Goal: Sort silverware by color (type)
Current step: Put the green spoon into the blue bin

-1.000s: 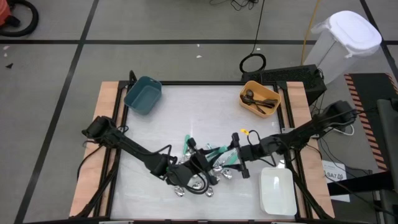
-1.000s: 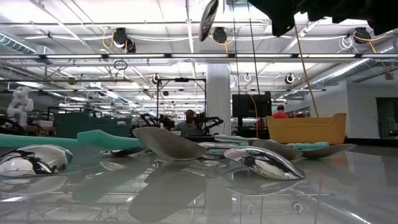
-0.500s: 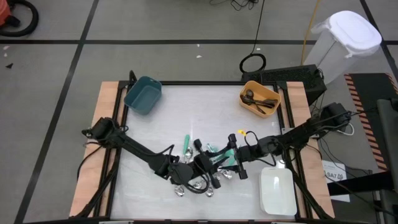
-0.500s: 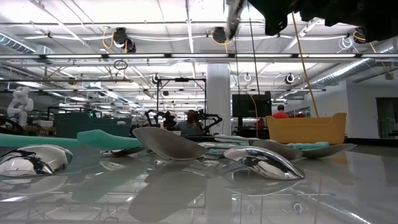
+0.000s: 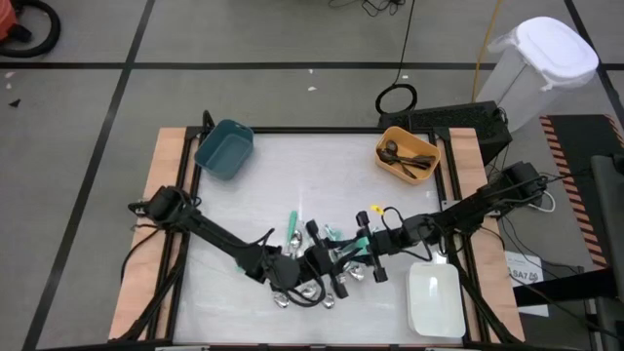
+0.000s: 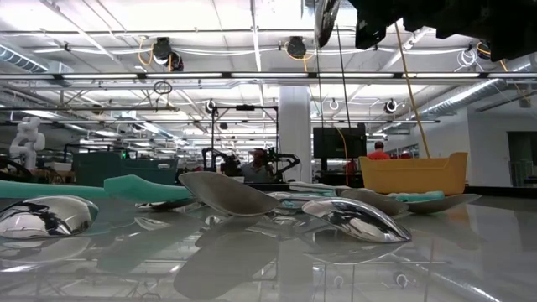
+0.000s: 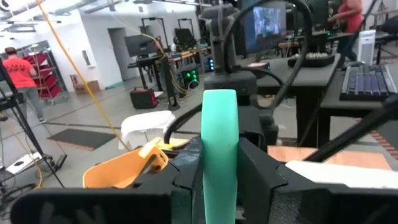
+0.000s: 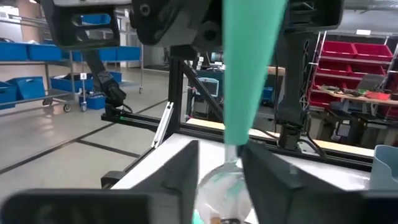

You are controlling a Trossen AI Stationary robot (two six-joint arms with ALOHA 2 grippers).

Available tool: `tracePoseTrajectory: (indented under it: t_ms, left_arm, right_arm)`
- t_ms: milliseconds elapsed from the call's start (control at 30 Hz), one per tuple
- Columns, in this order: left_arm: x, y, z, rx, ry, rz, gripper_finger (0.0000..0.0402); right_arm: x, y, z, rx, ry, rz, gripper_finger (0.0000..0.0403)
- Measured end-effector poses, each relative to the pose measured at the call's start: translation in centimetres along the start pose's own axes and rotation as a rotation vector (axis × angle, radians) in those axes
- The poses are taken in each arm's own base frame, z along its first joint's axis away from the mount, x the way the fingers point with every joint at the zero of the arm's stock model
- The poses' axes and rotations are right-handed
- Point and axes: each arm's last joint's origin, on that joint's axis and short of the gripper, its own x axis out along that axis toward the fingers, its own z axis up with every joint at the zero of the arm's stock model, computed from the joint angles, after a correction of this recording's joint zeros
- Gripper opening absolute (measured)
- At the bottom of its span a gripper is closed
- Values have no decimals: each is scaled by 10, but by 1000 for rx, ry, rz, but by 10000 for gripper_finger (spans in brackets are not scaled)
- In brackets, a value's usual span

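A spoon with a teal plastic handle [image 7: 219, 143] and a shiny bowl [image 8: 221, 179] hangs above the table's middle, between my two grippers. My left gripper [image 5: 327, 259] is shut on its handle. Facing it from the table's right, my right gripper [image 5: 367, 248] is closing on the spoon lower down. In the low view the bowl [image 6: 325, 20] hangs high above the table. Under the grippers, the rest of the silverware [image 5: 310, 289] lies in a loose pile, with silver spoons [image 6: 357, 220] resting on their bowls. My left gripper pinches the teal handle [image 7: 219, 186] between its two fingers, coming level from the table's left. The handle's rounded free end [image 7: 219, 99] stands above the fingers; the spoon is clear of the table. My right gripper has its fingers [image 8: 183, 177] on either side of the spoon where the neck [image 8: 232, 152] meets the bowl. It comes nearly level from the table's right, and the wide teal handle rises above its fingers.
A teal bin [image 5: 224, 148] stands at the far left and an orange bin [image 5: 408, 154] with dark utensils at the far right. A white bin [image 5: 434, 300] sits at the near right. One teal-handled utensil [image 5: 292, 226] lies apart from the pile.
The left gripper has tipped and edged toward the right gripper with the spoon. In the low view the hanging bowl has shifted sideways. The pile on the table has stayed still.
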Motion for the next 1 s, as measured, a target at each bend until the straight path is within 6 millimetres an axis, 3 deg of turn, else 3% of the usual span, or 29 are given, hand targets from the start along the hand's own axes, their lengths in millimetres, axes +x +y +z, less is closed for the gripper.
tracePoseTrajectory:
  t_ms: [133, 200, 433, 767, 1000]
  left_arm:
    - [-2, -2, 0, 10, 2, -7, 77]
    - [-4, -3, 0, 4, 1, -8, 77]
    - [-13, -8, 0, -2, 33, 82, 92]
    - [-31, -17, 30, 2, 168, 127, 200]
    - [-34, 14, 52, -54, 454, 109, 214]
  right_arm:
    - [0, 0, -1, -5, 10, 0, 30]
    - [-1, 0, 0, -6, 16, -2, 16]
    - [-7, -3, 3, -14, 106, -51, 20]
    - [-23, -10, -6, -113, 449, -279, 14]
    - [-15, -11, -12, -181, 654, -316, 14]
